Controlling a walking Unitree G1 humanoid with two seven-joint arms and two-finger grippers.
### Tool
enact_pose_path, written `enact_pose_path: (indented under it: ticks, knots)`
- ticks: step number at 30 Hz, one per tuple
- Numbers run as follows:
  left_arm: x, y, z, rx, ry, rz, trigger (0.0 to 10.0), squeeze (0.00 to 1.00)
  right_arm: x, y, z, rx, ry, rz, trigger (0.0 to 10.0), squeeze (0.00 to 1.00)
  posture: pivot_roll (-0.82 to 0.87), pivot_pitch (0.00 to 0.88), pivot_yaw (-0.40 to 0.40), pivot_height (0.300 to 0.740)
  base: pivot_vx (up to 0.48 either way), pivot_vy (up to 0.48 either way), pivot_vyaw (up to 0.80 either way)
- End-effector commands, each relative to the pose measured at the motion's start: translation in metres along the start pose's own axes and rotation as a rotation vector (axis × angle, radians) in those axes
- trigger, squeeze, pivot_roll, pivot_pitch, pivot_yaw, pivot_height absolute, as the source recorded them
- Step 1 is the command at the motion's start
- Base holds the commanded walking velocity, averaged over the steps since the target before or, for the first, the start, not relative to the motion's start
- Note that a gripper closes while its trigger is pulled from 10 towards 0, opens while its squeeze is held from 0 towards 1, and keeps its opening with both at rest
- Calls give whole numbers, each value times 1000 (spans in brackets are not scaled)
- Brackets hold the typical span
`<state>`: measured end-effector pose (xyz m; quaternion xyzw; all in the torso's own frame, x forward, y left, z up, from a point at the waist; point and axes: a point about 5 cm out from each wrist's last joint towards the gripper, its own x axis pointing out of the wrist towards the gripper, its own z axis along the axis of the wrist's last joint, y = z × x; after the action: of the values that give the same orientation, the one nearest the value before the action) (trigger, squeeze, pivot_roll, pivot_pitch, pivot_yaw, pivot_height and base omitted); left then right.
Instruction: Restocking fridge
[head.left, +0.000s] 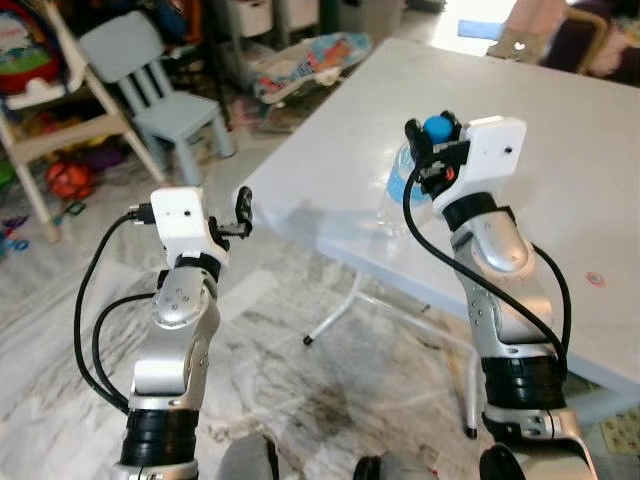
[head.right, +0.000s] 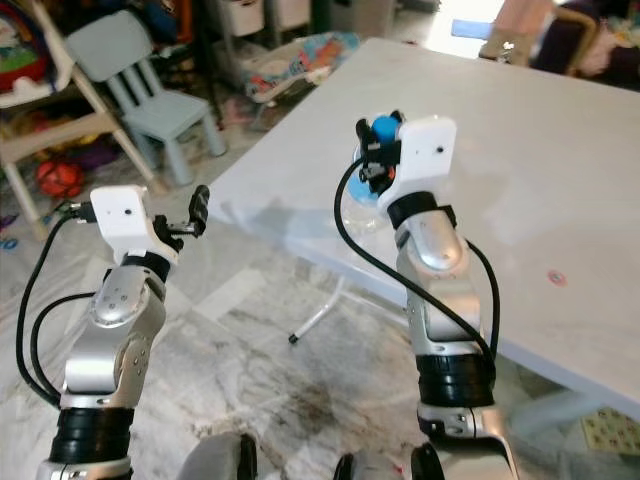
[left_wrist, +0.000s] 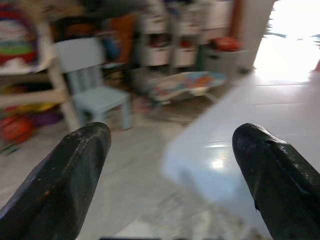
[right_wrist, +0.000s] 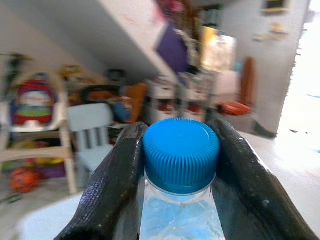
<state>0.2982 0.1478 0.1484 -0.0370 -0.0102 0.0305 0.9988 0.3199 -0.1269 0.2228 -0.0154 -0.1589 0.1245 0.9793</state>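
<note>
My right gripper (head.left: 437, 130) is shut on a clear water bottle (head.left: 403, 190) with a blue cap (right_wrist: 181, 153), held upright over the near corner of the white table (head.left: 560, 170). The two black fingers (right_wrist: 117, 180) press on either side of the cap and neck. The bottle's lower body shows below the gripper, against the table top. My left gripper (head.left: 243, 210) is raised over the floor, left of the table corner, open with nothing between its fingers (left_wrist: 65, 185).
A light blue child's chair (head.left: 165, 90) stands at the back left beside a wooden high chair (head.left: 70, 120). Toys, an orange ball (head.left: 70, 178) and a baby bouncer (head.left: 310, 60) lie behind. Marble floor lies below the arms.
</note>
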Motion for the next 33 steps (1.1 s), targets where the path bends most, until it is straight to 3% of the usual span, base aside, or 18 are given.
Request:
enact_pose_path:
  ticks: [1, 19, 33]
  knots:
    - [1, 5, -2, 11, 13, 36, 10000, 0, 1, 7, 12, 15, -41, 20, 10000, 0, -40, 0, 14, 740, 0, 0, 800]
    - [8, 0, -1, 63, 4, 61, 10000, 0, -3, 14, -5, 58, 23, 19, 10000, 0, -25, 0, 20, 740, -286, 255, 800]
    - [11, -7, -2, 66, 17, 45, 10000, 0, -3, 15, -16, 90, 68, -19, 10000, 0, -13, 0, 12, 740, -423, 86, 800]
